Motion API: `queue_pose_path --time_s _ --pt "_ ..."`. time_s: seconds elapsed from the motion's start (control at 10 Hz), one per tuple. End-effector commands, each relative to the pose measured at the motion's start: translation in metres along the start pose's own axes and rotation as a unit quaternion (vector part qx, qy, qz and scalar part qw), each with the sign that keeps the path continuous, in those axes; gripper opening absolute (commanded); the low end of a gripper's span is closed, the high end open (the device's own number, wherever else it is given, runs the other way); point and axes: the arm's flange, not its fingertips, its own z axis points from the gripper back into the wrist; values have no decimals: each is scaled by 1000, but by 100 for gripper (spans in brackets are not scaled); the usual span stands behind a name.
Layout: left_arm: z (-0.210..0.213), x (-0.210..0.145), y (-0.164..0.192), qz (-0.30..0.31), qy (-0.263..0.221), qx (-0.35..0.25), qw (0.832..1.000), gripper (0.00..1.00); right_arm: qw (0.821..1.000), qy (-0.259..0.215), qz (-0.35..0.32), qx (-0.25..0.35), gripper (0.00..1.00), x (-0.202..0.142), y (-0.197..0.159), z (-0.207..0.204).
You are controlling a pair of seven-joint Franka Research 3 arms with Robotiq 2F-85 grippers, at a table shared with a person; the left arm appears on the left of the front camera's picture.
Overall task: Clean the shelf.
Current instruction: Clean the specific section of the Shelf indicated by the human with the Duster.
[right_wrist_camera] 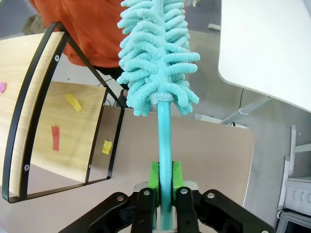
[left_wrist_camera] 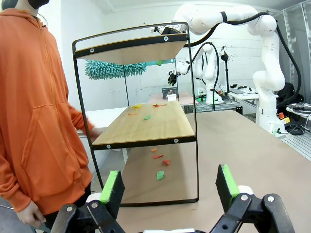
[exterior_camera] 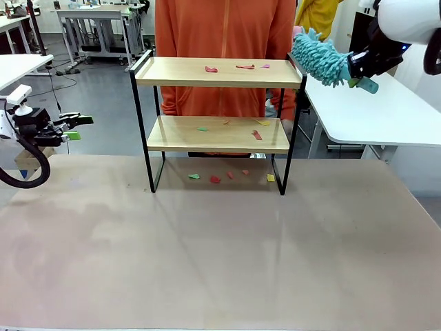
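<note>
two boards strewn with scraps, duster poised at the shelf's right end

the shelf [exterior_camera: 179, 72] stands upright on the brown table [exterior_camera: 207, 262], toward its far edge and about the middle of its width. a person in an orange hoodie [exterior_camera: 224, 31] stands right behind it. small coloured scraps lie on every level: a few red and pink ones on the top board [exterior_camera: 211, 69], red, green and yellow ones on the lower board [exterior_camera: 256, 134], and more on the table between the shelf's legs [exterior_camera: 215, 179].

the right gripper [exterior_camera: 356, 71] hangs in the air off the shelf's right end, above a white side table [exterior_camera: 386, 117]. its fingers are clamped on the teal handle of a fluffy teal duster [exterior_camera: 318, 56]. in the right wrist view the handle runs straight up between the two green pads, and the duster's head spreads out to the right of the shelf's black side rail. in the front view the head sits just beside the top board's right rail, at about the rail's height. whether it touches the rail cannot be told.

the left gripper [exterior_camera: 74, 127] hovers low at the table's left edge, well apart from the shelf. its fingers are spread wide and hold nothing. in the left wrist view its green pads stand far apart, and the shelf shows end-on beyond them, with the duster's head past the far end, just under the top board.
</note>
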Motion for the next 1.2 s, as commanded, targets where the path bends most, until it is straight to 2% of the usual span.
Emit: queue_pose_path --time_s 0.0,0.3,0.4,0.7,1.0,1.1 --pt "-1 2 0 -2 -2 -1 1000 100 1000 -4 7 3 0 2 -1 3" --pt "-1 2 0 -2 -2 -1 1000 100 1000 -4 7 3 0 2 -1 3" --pt "-1 2 0 -2 -2 -1 1000 100 1000 0 0 0 13 0 0 0" --pt "-1 2 0 -2 -2 -1 1000 100 990 97 88 -58 13 -42 -41 43" --pt "-1 2 0 -2 -2 -1 1000 100 948 225 200 -103 13 -82 -56 76" --pt "-1 2 0 -2 -2 -1 1000 100 919 270 266 -105 13 -98 -54 79"
